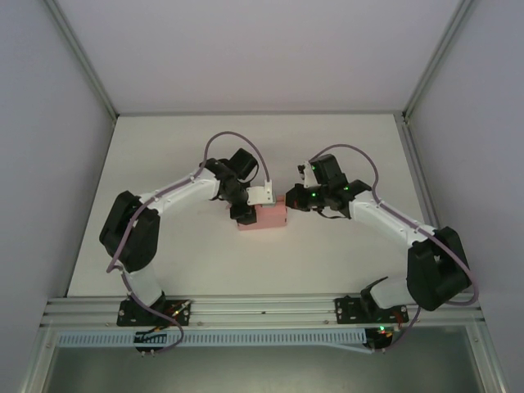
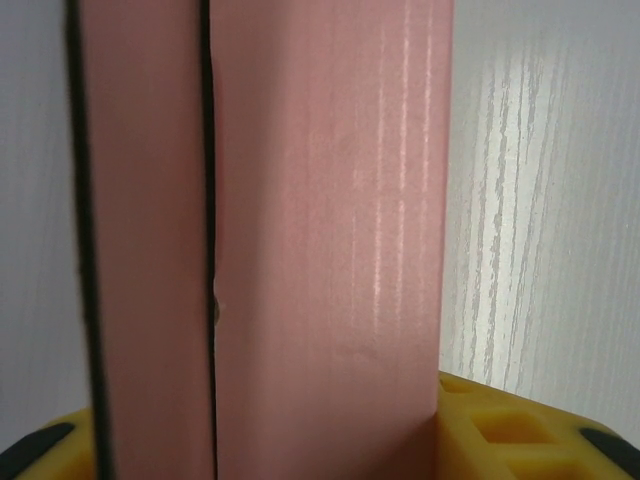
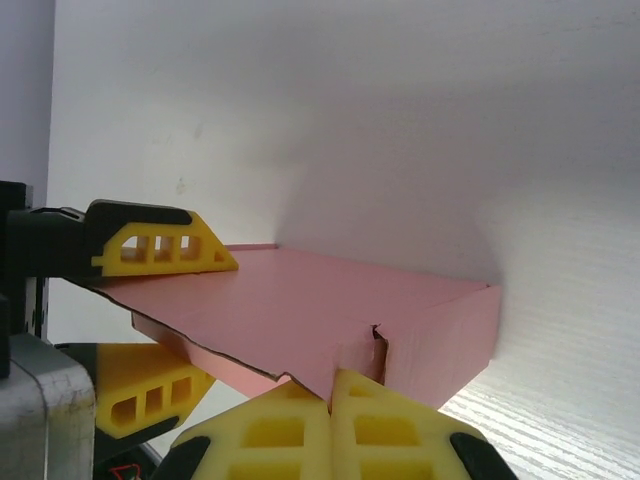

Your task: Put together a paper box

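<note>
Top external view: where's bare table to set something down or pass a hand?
Free: table strip along back wall; near patch between paper box and base rail. Crowded: centre, left claw and right claw both at the box.

— What's the paper box [image 2: 330,250] made of?
— Thin pink card, smooth, with a soft sheen and faint streaks. Its cut edges look rough.
— And your fingers [image 3: 270,435]?
— Mine are yellow moulded plastic, matt. The table [image 2: 540,220] is white with a fine wood-grain texture.
</note>
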`<action>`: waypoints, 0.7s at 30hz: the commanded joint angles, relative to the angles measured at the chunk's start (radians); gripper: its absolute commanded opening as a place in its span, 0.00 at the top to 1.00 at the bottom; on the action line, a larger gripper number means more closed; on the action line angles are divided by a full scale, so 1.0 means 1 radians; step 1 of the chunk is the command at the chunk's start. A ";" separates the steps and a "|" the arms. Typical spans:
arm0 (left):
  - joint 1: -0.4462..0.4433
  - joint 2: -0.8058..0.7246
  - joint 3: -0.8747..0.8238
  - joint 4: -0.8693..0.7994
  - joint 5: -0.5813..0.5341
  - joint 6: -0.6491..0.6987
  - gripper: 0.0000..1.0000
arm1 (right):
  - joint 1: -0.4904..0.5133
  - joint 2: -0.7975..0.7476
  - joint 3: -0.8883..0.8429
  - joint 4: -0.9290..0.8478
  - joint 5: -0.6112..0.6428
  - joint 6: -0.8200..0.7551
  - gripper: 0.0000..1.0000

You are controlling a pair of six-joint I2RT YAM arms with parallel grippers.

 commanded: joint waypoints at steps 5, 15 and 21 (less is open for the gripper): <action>-0.012 0.007 0.007 0.033 -0.008 -0.017 0.53 | 0.032 -0.065 -0.099 0.032 0.187 -0.154 0.97; -0.012 -0.008 0.029 0.053 -0.016 -0.068 0.42 | 0.121 -0.063 -0.213 0.167 0.384 -0.165 0.96; -0.012 -0.089 0.016 0.087 -0.073 -0.172 0.21 | 0.192 -0.048 -0.150 0.051 0.550 -0.172 0.98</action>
